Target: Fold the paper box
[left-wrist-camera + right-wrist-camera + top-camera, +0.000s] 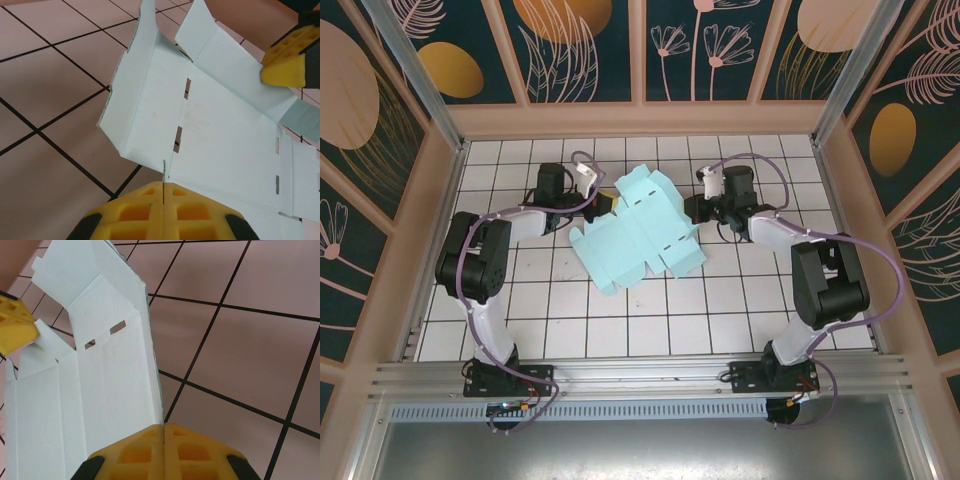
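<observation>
On table [720, 310]: box [640, 230] pinched at both sides.
Left gripper [163, 186] and right gripper [164, 427] both clamped on its edges; looks light, thin, floppy, crease-prone, so best held near scored folds.

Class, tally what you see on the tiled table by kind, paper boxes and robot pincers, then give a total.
paper box: 1
pincers: 2 (left pincer, right pincer)
Total: 3
</observation>
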{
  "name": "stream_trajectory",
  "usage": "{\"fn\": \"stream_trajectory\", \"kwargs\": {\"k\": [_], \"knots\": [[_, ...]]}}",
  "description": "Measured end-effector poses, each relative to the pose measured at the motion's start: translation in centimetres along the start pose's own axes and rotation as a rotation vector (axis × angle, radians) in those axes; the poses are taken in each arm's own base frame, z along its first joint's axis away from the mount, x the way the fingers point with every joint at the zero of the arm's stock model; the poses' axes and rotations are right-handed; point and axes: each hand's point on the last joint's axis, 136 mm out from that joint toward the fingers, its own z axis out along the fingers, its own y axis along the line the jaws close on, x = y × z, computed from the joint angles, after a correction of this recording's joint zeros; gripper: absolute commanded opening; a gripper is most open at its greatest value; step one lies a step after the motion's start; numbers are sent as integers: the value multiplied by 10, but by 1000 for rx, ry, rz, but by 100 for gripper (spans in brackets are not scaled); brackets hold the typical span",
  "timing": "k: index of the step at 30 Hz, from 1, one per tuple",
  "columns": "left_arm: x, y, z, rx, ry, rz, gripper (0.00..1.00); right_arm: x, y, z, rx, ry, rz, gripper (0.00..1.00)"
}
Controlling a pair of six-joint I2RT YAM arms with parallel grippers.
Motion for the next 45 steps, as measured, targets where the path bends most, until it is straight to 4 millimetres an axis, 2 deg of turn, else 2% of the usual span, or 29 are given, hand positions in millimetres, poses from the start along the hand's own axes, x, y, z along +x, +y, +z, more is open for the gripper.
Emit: {"fn": "stream_trajectory", "kwargs": {"k": [5,10,19,25,27,34,37,40,45], "knots": [[1,-5,0,-70,-13,84,5,1,-1,2,3,7,32,0],[-2,-15,9,-199,-1,240,7,2,-4,2,22,10,46,0],[22,-28,24,-435,66,502,4,11,-6,5,49,39,64,0],[22,-36,32,-581,101,668,5,14,-11,9,75,52,69,0],[29,-39,38,-611,126,724,6,12,-12,9,82,47,67,0],[73,-42,60,-628,271,910,7,12,-13,9,85,49,68,0],[81,-43,63,-633,299,942,7,12,-12,9,84,50,67,0],[77,-43,63,-647,289,939,6,12,-12,9,84,50,67,0],[71,-42,61,-628,252,834,14,12,-13,9,89,49,67,0]]}}
